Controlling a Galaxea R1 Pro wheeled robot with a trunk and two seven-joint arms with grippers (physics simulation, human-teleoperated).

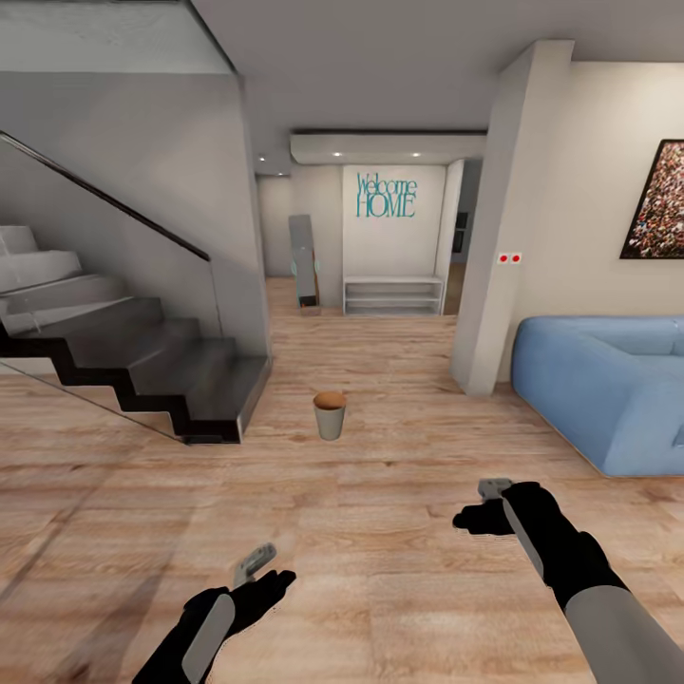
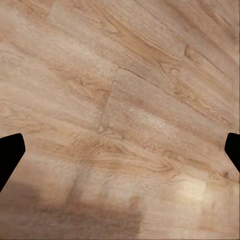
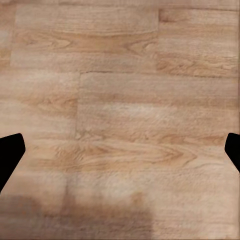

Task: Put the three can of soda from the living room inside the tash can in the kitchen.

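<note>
The trash can [image 1: 330,415], a small tapered beige bucket with a dark brown inside, stands alone on the wooden floor ahead of me, near the foot of the stairs. The soda cans are out of view. My left gripper [image 1: 254,563] hangs low at the front left and my right gripper [image 1: 492,490] at the front right, both well short of the bucket. In each wrist view the gripper is open, left [image 2: 120,150] and right [image 3: 120,150], with the dark fingertips [image 2: 10,150] [image 3: 10,150] wide apart and bare floorboards between them.
A dark staircase [image 1: 142,361] with a glass rail rises at the left. A white pillar [image 1: 503,247] and a blue sofa [image 1: 608,380] stand at the right. Beyond the bucket a hallway leads to a white shelf [image 1: 393,294] under a "Welcome HOME" sign.
</note>
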